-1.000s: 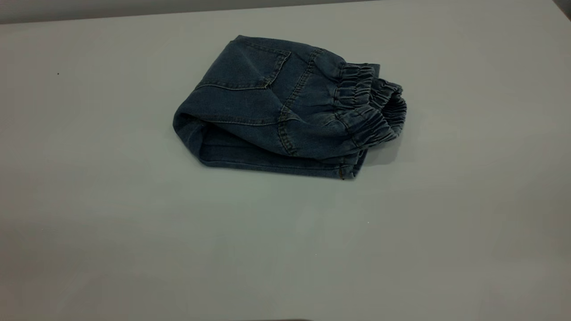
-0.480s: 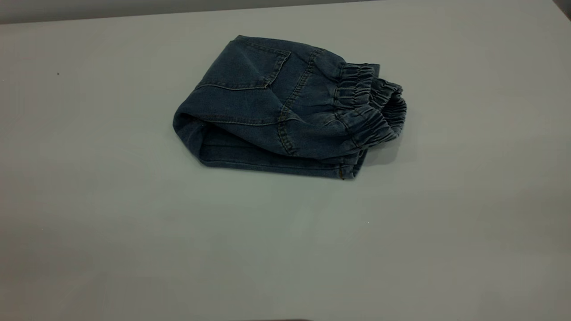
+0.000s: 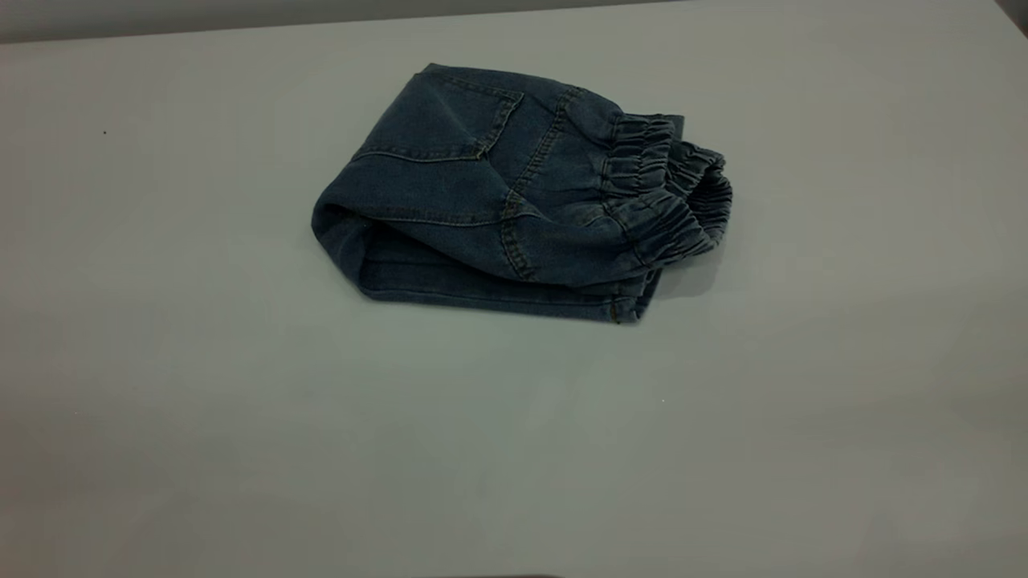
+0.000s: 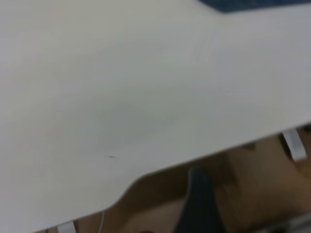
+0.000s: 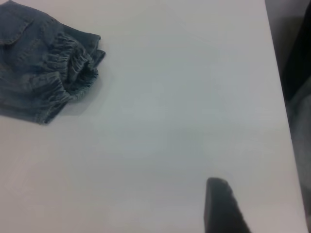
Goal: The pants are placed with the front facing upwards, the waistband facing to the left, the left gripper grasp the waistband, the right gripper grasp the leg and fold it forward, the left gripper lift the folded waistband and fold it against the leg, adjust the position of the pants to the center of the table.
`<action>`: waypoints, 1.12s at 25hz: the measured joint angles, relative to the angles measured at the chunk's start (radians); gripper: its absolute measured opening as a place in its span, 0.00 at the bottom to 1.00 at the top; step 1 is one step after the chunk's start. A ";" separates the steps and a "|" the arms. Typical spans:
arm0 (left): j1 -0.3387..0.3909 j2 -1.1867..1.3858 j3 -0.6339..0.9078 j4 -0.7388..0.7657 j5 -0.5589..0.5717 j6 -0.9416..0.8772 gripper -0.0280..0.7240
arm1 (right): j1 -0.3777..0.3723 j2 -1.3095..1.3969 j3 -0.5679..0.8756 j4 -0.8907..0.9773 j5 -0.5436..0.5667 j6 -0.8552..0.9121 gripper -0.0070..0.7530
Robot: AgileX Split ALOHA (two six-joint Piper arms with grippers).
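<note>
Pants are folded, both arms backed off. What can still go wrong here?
1. The small folded blue denim pants lie toward the far side of the large white table, not its middle; the centring step looks undone.
2. The gathered elastic waistband bulges open at the right edge, so the top layer may spring back.
3. A push to centre them could slide the layers apart, since neither gripper holds them.

The exterior camera looked down at a slant across the table (image 3: 241,441), from moderately near. The left wrist camera sat close above the table (image 4: 121,87) edge, catching floor beyond. The right wrist camera looked from farther off. All three views shared the tabletop and the pants (image 3: 514,193) (image 5: 43,68) (image 4: 252,4).
</note>
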 joint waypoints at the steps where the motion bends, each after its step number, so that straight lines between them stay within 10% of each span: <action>1: 0.020 -0.018 0.000 0.000 0.000 0.000 0.70 | 0.000 -0.001 0.000 0.000 0.000 0.000 0.41; 28: 0.118 -0.175 0.000 -0.002 0.006 0.002 0.70 | 0.000 -0.003 0.001 0.000 0.000 0.001 0.40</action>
